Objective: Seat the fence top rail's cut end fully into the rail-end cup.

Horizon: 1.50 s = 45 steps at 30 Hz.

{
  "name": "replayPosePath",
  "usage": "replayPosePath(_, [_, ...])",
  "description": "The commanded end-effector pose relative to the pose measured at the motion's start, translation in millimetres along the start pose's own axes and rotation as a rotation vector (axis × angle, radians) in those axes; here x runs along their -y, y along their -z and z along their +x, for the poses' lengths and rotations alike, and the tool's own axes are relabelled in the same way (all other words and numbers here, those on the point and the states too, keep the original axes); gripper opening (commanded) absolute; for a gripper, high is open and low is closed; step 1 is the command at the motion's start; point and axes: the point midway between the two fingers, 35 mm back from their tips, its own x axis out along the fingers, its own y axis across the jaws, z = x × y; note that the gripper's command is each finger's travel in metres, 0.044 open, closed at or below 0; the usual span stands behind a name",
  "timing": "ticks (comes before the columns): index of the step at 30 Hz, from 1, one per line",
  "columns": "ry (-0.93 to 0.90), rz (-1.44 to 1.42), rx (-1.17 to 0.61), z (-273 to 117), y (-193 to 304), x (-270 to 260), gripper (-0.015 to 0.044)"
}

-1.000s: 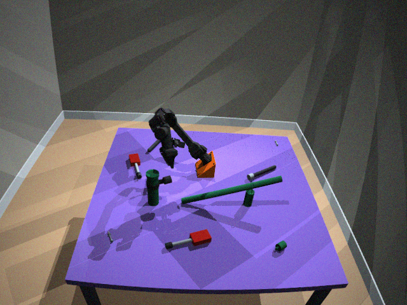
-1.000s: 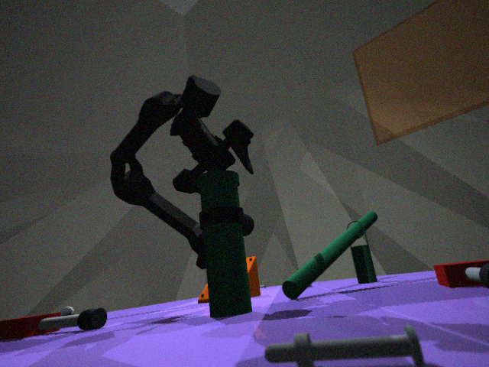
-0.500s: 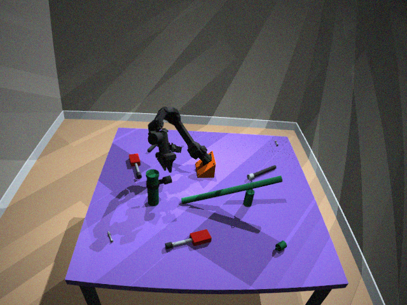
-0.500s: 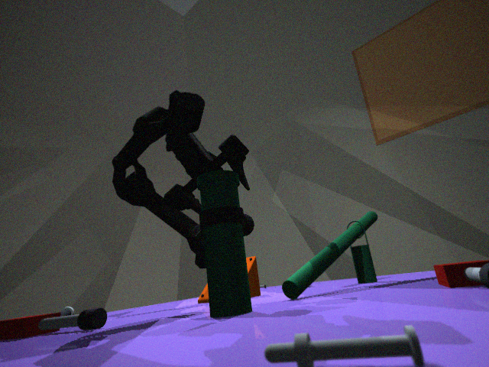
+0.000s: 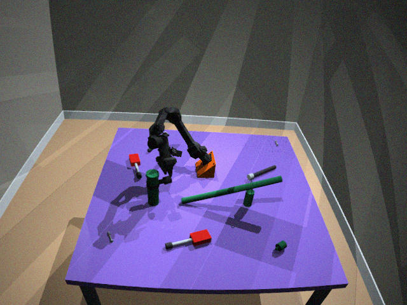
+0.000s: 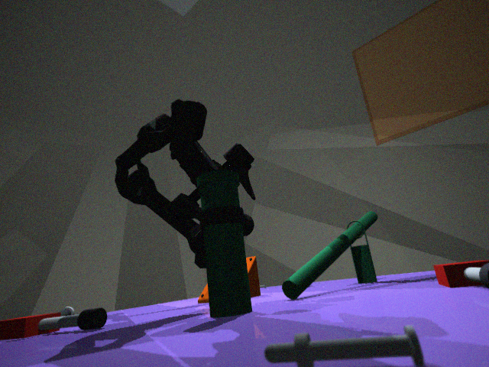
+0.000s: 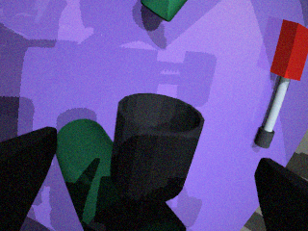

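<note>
The green rail (image 5: 210,194) (image 6: 315,267) (image 7: 166,7) slants through the wire loop on the small green post (image 5: 248,199) (image 6: 364,265). Its cut end is low, close above or on the table, apart from the cup. The black rail-end cup (image 5: 166,180) (image 6: 248,225) (image 7: 156,164) sticks out from the big green post (image 5: 152,194) (image 6: 227,268) (image 7: 84,140), its empty mouth towards the rail end. The dark brace band (image 6: 221,215) sits on the post's upper part, somewhat below the cap. My gripper (image 5: 168,170) (image 7: 161,154) is open above the cup, touching no rail.
An orange wedge (image 5: 206,169) stands behind the rail. A black rod (image 5: 264,171) with a white end lies beyond the rail. Red-headed tools (image 5: 200,237) (image 5: 134,159) lie in front and at left. A bolt (image 5: 110,237) (image 6: 355,349) and a small green fitting (image 5: 281,245) lie nearer the front.
</note>
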Motion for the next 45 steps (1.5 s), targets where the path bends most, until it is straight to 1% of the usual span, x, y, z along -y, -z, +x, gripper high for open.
replayPosePath(1, [-0.006,-0.007,0.008,8.0,-2.4,-0.9,0.0440])
replayPosePath(33, [-0.005,-0.008,0.004,56.9,-2.8,-3.4,0.0440])
replayPosePath(45, [-0.005,-0.008,0.004,56.9,-2.8,-3.4,0.0125])
